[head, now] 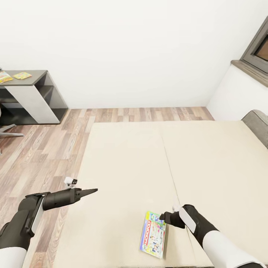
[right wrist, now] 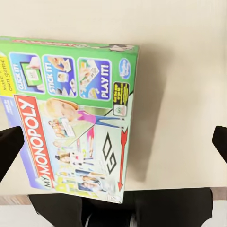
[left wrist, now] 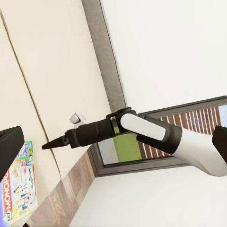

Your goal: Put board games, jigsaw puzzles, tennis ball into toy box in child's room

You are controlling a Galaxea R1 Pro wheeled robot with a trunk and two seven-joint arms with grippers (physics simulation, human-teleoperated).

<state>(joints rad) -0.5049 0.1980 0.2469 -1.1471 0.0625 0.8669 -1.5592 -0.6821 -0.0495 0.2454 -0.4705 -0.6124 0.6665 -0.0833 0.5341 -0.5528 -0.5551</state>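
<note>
A green My Monopoly board game [head: 152,234] lies flat on the beige bed [head: 149,160], close to its near edge. My right gripper [head: 162,217] hovers at the box's far right corner. In the right wrist view the box [right wrist: 75,113] sits under the open fingers [right wrist: 9,149], nearer to one of them. My left gripper [head: 93,191] is open and empty over the bed's left edge, well left of the game. On the dark desk [head: 35,76] at the far left lie two flat colourful toys [head: 22,75], too small to identify.
The bed takes up most of the view, and a seam [head: 169,163] runs down its middle. Wood floor [head: 41,149] lies between the bed and the desk. A chair base [head: 7,130] stands by the desk. A grey headboard [head: 257,124] and a window [head: 258,46] are at the right.
</note>
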